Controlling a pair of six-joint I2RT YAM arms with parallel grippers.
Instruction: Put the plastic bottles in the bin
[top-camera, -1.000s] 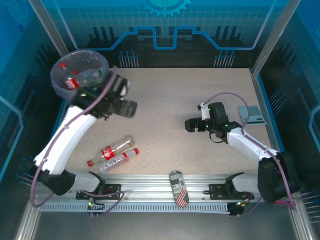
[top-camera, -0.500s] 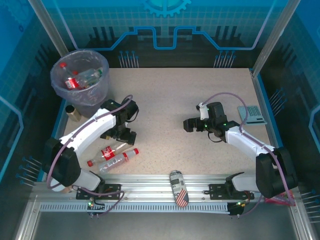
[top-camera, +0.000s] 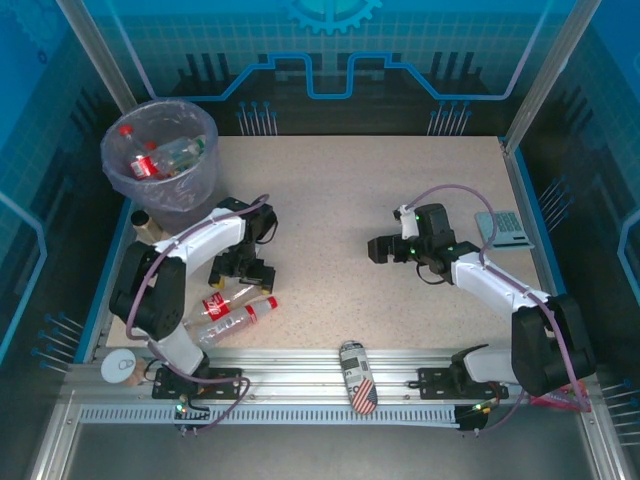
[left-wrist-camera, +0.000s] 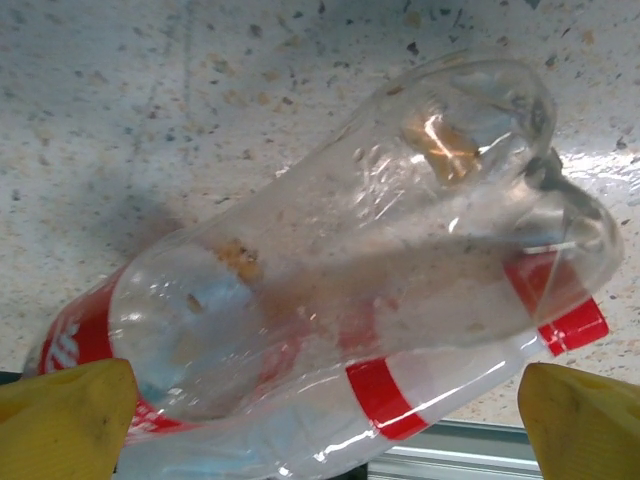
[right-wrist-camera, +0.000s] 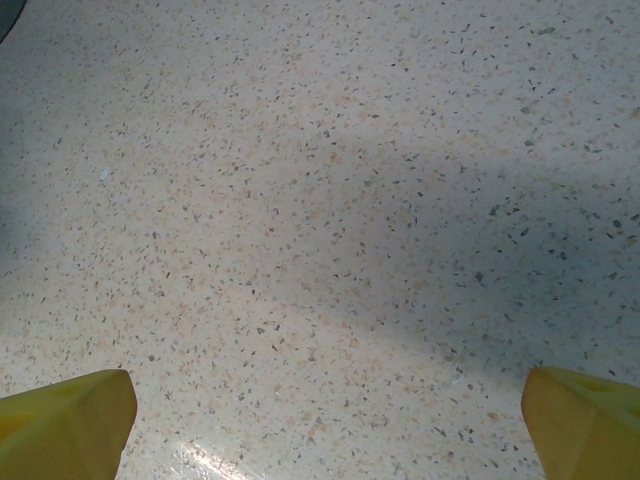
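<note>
The bin (top-camera: 188, 195) stands at the far left corner of the desk (top-camera: 340, 200), a round grey tub lined with a translucent bluish-purple bag (top-camera: 112, 165). Several plastic bottles (top-camera: 150, 160) lie heaped inside it: one shows a red cap near the far rim, one a red label in the middle, and a clear one with some green lies toward the right rim.

Two more bottles lie on their sides on the near left part of the desk, just beside each other and roughly parallel, with their red caps pointing opposite ways. The farther bottle (top-camera: 228, 298) is clear with a red label. The nearer bottle (top-camera: 232, 318) carries a red-and-white label.

The left tool (top-camera: 243, 270) hangs over the right end of this pair with its fingers spread wide. In the left wrist view the yellow fingertips (left-wrist-camera: 65, 420) sit at the two lower corners, with the clear base of the farther bottle (left-wrist-camera: 330, 250) between them and the nearer bottle (left-wrist-camera: 400, 400) showing beneath it. Nothing is gripped.

The right tool (top-camera: 380, 250) hovers over bare desk right of centre, fingers also wide apart and holding nothing.

A flag-patterned can (top-camera: 358, 377) lies on the near rail, a small gold box (top-camera: 145, 226) sits just near of the bin, and a grey keypad device (top-camera: 505, 227) rests at the right edge.
</note>
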